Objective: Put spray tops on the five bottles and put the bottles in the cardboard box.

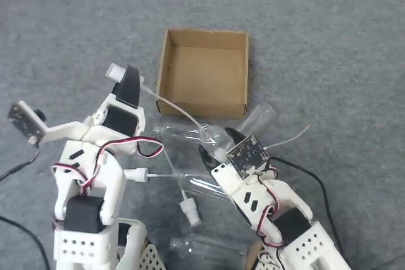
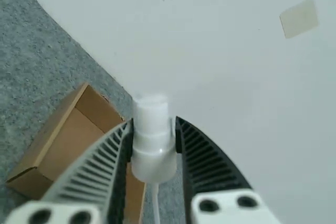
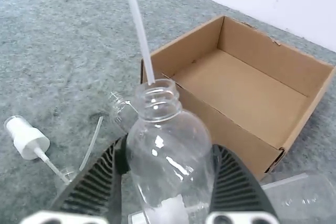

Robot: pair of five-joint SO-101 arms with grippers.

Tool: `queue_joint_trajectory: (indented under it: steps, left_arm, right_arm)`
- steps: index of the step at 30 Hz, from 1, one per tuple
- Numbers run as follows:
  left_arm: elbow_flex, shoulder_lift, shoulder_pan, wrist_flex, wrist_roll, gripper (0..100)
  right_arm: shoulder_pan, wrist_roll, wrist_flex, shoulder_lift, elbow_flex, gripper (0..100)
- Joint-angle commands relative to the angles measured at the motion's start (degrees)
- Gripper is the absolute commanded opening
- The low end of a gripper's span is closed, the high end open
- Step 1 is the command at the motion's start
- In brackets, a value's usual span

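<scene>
Spray-top fitting at mid-bench: the left pincer [image 2: 152, 127] is clamped on a white spray top [image 2: 152, 145], beside the cardboard box [image 1: 202, 71], which sits toward the far edge of the bench [image 1: 329, 49]. The right pincer [image 3: 167, 158] grips a clear bottle [image 3: 165, 129], neck toward the box. The top's dip tube [image 3: 137, 30] reaches the bottle's mouth. Further bottles [image 1: 209, 250] and loose spray tops [image 1: 190, 210] lie nearer the front edge.

Grey carpeted table [image 1: 342, 55], open cardboard box [image 1: 204, 74] on it, clear bottle [image 1: 212, 249] lying flat, loose spray top [image 1: 189, 210] beside
</scene>
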Motion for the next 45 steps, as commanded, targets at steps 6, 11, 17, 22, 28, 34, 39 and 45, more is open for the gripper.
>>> queue_joint_trajectory:
  steps: [6,11,17,22,28,34,39,45]
  left_arm:
    - [2.3,-1.0,0.6,-1.0,-1.0,1]
    - [4.8,-1.0,6.3,-0.9,-3.6,1]
    - [6.7,-1.0,11.4,-1.0,-3.9,1]
    - [7.1,-1.0,11.7,-0.8,-3.9,1]
    - [8.7,-1.0,14.4,-1.0,-5.7,1]
    - [10.9,-1.0,22.8,-1.0,-10.5,1]
    - [11.2,-1.0,23.0,-0.8,-10.7,1]
    - [13.9,-1.0,28.5,-0.9,-14.9,1]
  right_arm:
    - [-0.4,0.7,-1.5,-1.3,-0.9,5.8]
    - [-0.4,0.5,-1.2,-1.3,-0.9,5.8]
    - [-0.3,0.5,-1.1,-1.3,-0.8,5.8]
    - [-0.3,0.4,-1.1,-1.3,-0.8,5.8]
    - [-0.3,0.4,-1.0,-1.3,-0.8,5.8]
    - [-0.2,0.4,-1.0,-1.3,-0.7,5.8]
    - [-0.3,0.4,-1.0,-1.3,-0.7,5.8]
    - [-0.3,0.4,-0.9,-1.3,-0.7,5.8]
